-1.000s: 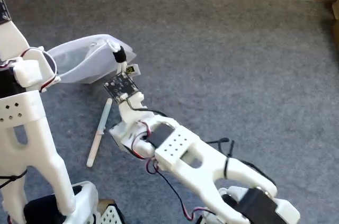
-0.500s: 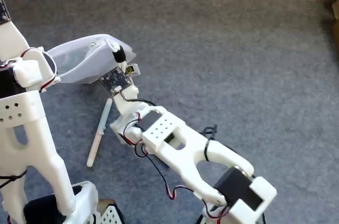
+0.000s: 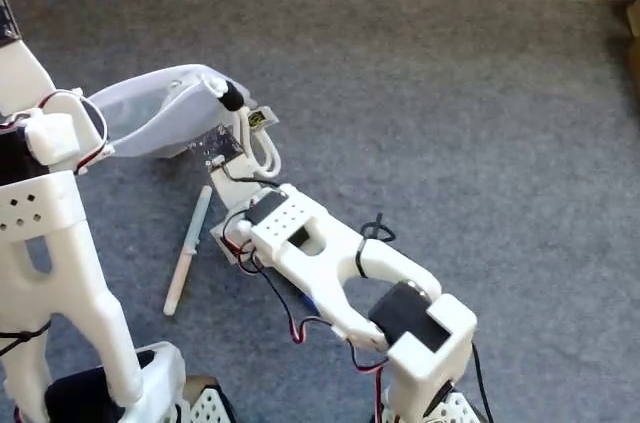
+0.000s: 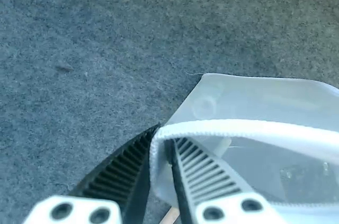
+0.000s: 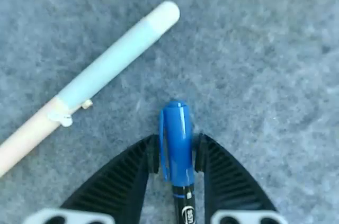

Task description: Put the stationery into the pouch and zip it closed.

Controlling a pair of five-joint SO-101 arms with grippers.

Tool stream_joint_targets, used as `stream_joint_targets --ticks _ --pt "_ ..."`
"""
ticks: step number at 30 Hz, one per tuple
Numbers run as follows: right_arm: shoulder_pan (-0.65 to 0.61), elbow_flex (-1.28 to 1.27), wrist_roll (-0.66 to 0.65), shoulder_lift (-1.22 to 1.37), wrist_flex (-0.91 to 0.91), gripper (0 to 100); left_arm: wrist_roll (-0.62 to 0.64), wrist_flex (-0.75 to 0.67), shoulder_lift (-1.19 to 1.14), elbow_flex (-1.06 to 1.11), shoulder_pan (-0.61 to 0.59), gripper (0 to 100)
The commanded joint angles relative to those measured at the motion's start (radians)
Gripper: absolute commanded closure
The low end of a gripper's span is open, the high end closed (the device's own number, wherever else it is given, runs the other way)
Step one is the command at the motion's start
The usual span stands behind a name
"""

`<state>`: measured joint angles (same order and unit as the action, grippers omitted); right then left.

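Early days on this one. The left claw (image 4: 163, 136) is clamped on the rim of the pouch (image 4: 254, 102), holding its mouth open. The right claw (image 5: 177, 140) is open around a blue marker (image 5: 175, 121) on the carpet (image 3: 450, 93), so it's not in yet. The pale pen (image 5: 106, 70) lies on the carpet close by. Can't really tell if anything's already inside the pouch. The zip is still undone.

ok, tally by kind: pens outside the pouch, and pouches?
pens: 2 (blue marker between the right hand's open fingers, pale pen lying loose)
pouch: 1 (in the left hand)
total: 3
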<state>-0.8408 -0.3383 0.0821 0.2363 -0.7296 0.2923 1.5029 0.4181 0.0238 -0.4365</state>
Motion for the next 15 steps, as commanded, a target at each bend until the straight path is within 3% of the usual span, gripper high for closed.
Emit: stream_joint_targets --ticks 1,15 --pt "0.012 0.124 -0.011 0.035 -0.082 88.2 0.002 -0.012 0.025 -0.005 -0.018 99" --pt "0.010 0.272 -0.012 0.137 -0.259 88.2 0.002 -0.020 0.025 0.007 -0.016 99"
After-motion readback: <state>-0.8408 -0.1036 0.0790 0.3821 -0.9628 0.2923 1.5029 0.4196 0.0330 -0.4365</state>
